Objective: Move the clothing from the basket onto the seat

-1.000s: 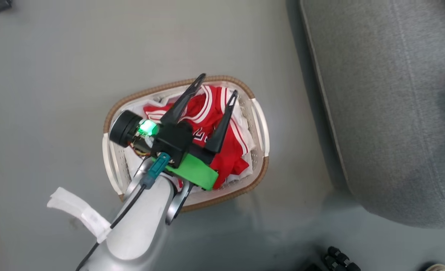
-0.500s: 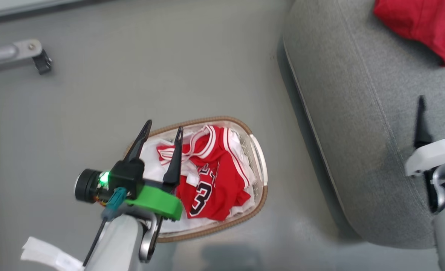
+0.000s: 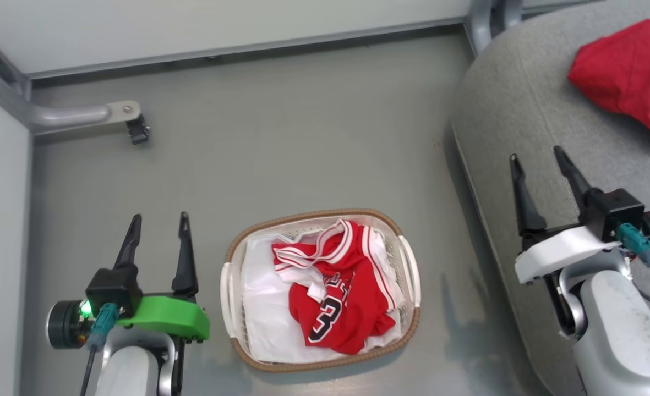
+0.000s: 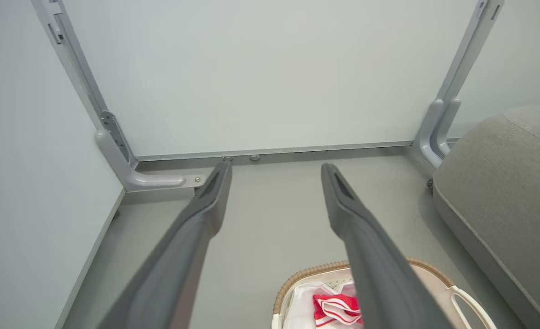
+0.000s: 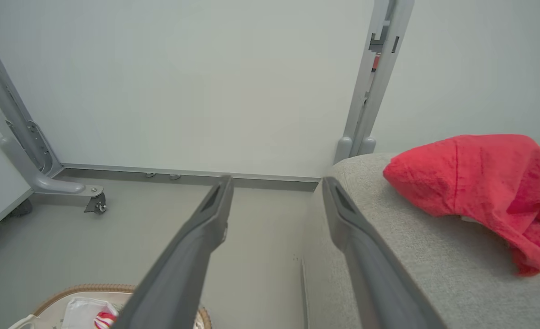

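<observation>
Jersey [image 3: 347, 297] in basket [image 3: 313, 213] on floor [image 3: 302, 137], just right of left claw [image 3: 159, 216] | right claw [image 3: 536, 154] farther, at seat [image 3: 501, 110] edge | both claws released, empty

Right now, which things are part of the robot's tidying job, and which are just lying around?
Part of the job:
- red jersey, lying in the basket
- basket, on the floor
- plain red garment, already on the seat
- seat

Just lying about:
- thin white sheet, in the basket beneath the jersey
- metal frame foot with a caster, near the wall
</observation>
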`<state>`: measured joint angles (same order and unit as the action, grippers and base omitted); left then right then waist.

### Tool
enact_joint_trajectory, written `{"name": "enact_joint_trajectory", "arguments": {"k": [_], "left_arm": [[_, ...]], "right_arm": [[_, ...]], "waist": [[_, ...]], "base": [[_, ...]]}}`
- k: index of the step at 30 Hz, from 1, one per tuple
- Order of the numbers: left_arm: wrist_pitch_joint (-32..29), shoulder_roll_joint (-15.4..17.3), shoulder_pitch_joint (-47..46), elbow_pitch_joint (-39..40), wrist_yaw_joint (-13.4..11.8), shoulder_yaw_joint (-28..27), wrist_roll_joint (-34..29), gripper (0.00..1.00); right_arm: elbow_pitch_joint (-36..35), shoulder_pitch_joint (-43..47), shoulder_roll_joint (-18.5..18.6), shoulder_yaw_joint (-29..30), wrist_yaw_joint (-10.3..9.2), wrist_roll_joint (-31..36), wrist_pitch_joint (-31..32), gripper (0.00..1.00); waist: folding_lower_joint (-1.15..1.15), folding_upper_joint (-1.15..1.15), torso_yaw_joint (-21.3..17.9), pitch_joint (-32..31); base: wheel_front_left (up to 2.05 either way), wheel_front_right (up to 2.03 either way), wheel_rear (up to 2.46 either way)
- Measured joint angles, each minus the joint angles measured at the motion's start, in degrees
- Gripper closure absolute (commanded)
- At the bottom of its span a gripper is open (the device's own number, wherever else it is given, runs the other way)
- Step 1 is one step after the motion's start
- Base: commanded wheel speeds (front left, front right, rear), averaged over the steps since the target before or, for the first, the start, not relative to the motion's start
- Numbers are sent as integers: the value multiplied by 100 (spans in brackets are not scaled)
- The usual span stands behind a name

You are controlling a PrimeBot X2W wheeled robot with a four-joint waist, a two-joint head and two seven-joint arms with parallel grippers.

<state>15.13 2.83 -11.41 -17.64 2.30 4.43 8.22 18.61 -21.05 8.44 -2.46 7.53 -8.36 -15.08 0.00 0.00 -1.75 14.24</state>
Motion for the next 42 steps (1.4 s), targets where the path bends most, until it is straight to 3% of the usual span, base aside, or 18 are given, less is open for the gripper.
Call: {"name": "enact_joint_trajectory", "arguments": {"k": [10, 23, 32, 42], "left_arm": [[0, 0, 485, 77, -26, -242, -23, 0], [0, -1, 1099, 337, -20, -234, 126, 0], [0, 0, 1024, 291, 18, 81, 133, 0], [0, -1, 283, -101, -7, 967, 476, 0]], "right_arm": [[-80, 477, -151, -309, 0, -122, 0, 0], [-37, 1083, -236, -234, 0, -135, 0, 0], [-156, 938, -200, -244, 0, -135, 0, 0], [-565, 277, -73, -465, 0, -235, 0, 0]], "waist": [[0, 0, 425, -479], [0, 0, 603, -1001], [0, 0, 570, -786], [0, 0, 337, -178]], "base": [[0, 0, 0], [0, 0, 0], [0, 0, 0], [0, 0, 0]]}}
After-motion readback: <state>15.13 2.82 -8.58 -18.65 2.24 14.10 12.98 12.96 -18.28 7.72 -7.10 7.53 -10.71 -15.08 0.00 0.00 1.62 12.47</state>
